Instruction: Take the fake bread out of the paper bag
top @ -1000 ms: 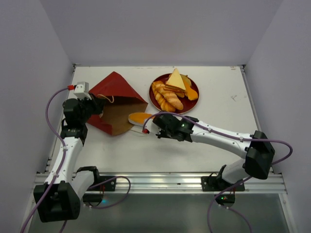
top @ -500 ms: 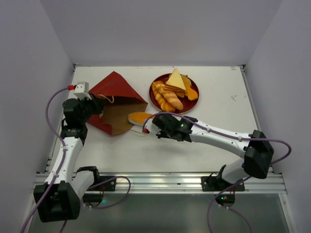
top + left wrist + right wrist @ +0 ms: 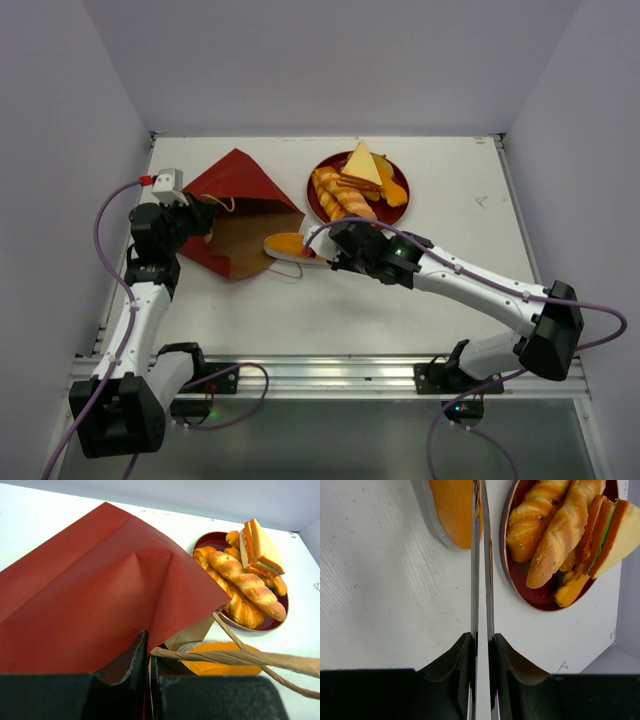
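we see the long bun point(image 3: 288, 243) lying at the open mouth of the paper bag point(image 3: 235, 185), left of centre in the top view, half out on the table point(image 3: 450, 180). the bag lies on its side, brown inside showing; we cannot tell whether more bread is inside. the right claw point(image 3: 318, 252) is narrow, its fingers nearly together on the bun's right edge. the left claw point(image 3: 148, 640) pinches the bag's upper wall beside a cord handle point(image 3: 240, 656). above the bun, the plate point(image 3: 212, 540) holds the braided loaf point(image 3: 345, 203), the sandwich wedge point(image 3: 362, 165) and other orange pieces.
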Motion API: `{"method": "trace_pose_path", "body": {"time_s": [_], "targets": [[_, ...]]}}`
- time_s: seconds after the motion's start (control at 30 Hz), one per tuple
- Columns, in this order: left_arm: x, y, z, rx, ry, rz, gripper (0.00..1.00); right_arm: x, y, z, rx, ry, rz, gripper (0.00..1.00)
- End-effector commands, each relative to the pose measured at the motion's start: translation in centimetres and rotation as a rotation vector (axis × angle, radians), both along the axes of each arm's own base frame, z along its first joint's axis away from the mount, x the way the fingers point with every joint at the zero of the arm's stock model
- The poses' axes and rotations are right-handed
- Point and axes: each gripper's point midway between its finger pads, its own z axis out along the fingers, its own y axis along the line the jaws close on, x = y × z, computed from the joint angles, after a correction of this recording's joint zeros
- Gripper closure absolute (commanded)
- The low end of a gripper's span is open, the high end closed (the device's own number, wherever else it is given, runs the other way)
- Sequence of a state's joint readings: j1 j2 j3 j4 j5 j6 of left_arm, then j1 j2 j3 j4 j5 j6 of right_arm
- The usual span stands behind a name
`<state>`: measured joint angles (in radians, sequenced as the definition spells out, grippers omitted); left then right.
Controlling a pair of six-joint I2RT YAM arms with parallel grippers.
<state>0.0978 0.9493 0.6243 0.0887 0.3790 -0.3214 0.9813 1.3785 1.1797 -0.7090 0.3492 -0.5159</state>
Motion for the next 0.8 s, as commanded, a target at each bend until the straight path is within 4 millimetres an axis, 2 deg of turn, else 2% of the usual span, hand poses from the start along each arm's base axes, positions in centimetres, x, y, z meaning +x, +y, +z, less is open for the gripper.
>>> {"method": "trace_pose_path", "body": {"time_s": [0.0,0.03,0.13,0.27,0.5,0.67,0.77], "targets": [[0.1,-0.1,0.6,0.004,-0.034,-0.016,0.91,0.3,0.5,1.0,0.038,-0.013,0.007,0.85],[0.1,-0.1,0.7,0.004,-0.036,-0.016,0.91,0.0,0.4,0.3,0.023,0.003,0.014,0.76],[0.1,-0.1,0.8,0.004,-0.037,-0.016,0.91,-0.4,0.2,-0.9,-0.001,0.033,0.022,0.64],[0.1,-0.1,0.8,0.004,-0.039,-0.017,0.91,-0.4,0.1,-1.2,-0.011,0.039,0.023,0.55],[0.0,-0.2,0.7,0.004,-0.037,-0.017,0.91,-0.3,0.3,-2.1,-0.034,0.057,0.019,0.50],[0.0,-0.1,0.8,0.004,-0.039,-0.017,0.91,-0.9,0.5,-2.0,-0.012,0.088,0.030,0.50],[0.0,-0.2,0.7,0.003,-0.037,-0.017,0.91,-1.2,1.1,-0.5,0.042,0.090,0.033,0.50]]}}
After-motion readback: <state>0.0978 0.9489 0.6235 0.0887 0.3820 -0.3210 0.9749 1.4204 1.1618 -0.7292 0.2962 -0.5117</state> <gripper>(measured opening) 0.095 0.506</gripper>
